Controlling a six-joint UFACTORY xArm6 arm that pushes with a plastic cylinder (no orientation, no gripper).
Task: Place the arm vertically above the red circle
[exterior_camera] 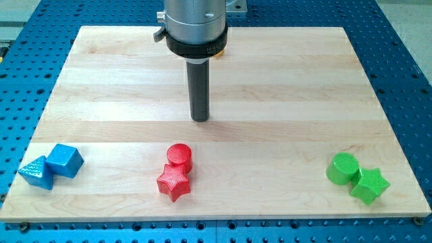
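Note:
The red circle [180,156], a short red cylinder, stands on the wooden board near the view's bottom centre. A red star [174,181] touches it just below. My tip [200,119] is the lower end of a dark rod that hangs from the grey arm at the view's top centre. The tip is above the red circle in the view and slightly to its right, with a gap of bare board between them. It touches no block.
A blue cube [65,160] and a blue triangle [38,173] sit together at the bottom left. A green circle [343,168] and a green star [369,185] sit together at the bottom right. The wooden board [283,88] lies on a blue perforated table.

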